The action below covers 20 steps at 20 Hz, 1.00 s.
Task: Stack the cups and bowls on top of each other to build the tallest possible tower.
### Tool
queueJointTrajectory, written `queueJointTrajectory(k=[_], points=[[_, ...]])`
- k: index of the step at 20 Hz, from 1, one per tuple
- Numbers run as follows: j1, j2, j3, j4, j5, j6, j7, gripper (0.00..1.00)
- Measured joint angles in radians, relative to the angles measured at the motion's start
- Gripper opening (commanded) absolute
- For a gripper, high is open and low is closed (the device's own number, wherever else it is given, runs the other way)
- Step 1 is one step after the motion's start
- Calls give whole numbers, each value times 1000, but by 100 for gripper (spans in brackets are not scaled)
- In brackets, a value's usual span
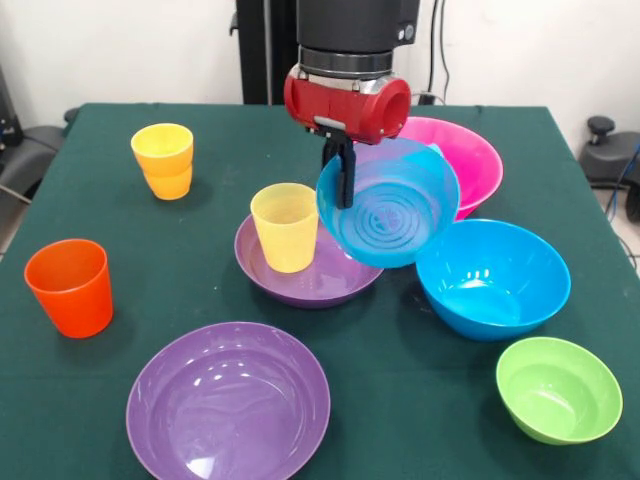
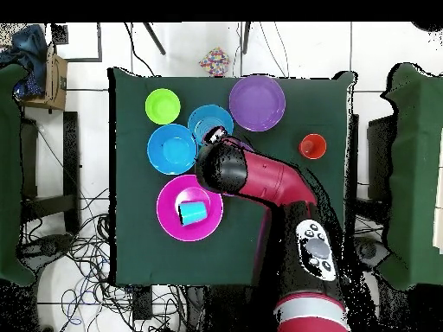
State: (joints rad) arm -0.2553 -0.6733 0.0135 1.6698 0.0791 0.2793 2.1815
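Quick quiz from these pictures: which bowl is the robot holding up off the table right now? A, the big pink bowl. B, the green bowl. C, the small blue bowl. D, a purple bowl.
C: the end effector grips the rim of the small blue bowl, which hangs tilted above the table, while the green bowl, the big pink bowl and both purple bowls rest on the cloth.

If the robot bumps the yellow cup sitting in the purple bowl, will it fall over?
Probably. The pale yellow cup is tall for its narrow base, so it may tip. It looks like light plastic, so it would likely slide on the shiny purple bowl and not break.
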Motion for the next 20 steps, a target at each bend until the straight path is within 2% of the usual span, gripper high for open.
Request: queueJointTrajectory(k=[6,20], points=[[14,0,-35,-10,-20,0,0,0],[-11,-20,-68,-34,-51,0,0,0]])
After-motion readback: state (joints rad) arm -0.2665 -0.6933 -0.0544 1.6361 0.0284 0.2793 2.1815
